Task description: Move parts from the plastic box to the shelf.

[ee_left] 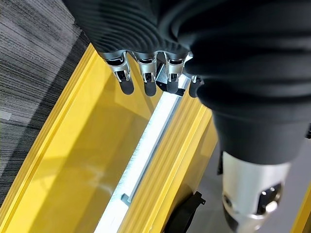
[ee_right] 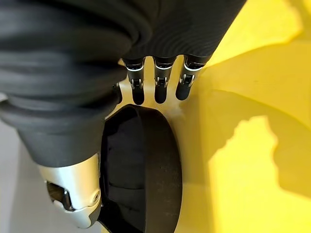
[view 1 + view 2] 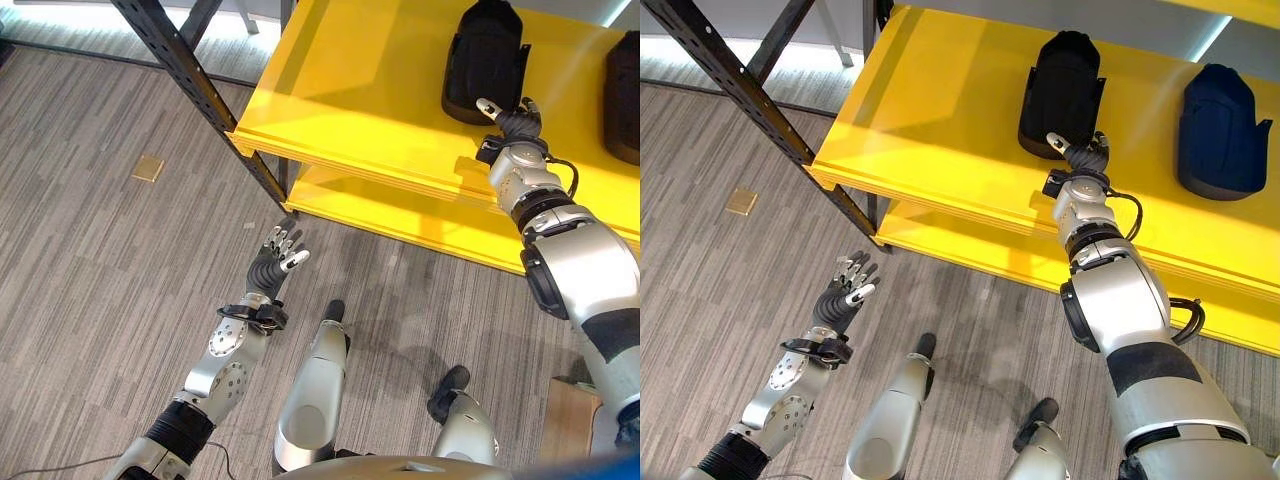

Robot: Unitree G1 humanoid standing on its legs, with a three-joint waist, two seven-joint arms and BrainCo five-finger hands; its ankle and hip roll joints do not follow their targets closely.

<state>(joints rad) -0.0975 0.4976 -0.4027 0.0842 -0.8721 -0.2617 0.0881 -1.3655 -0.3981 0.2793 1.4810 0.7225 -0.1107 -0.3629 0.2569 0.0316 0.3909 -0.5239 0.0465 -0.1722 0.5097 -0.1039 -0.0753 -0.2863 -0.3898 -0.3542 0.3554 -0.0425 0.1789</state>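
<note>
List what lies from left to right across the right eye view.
Small tan square on the floor → left hand → yellow shelf → black part with the right hand at its near end → dark blue part.

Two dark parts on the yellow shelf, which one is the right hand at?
The black moulded part nearer the shelf's open end: the right hand sits at its near edge, fingers straight. The dark blue part lies apart, further along the yellow shelf.
</note>
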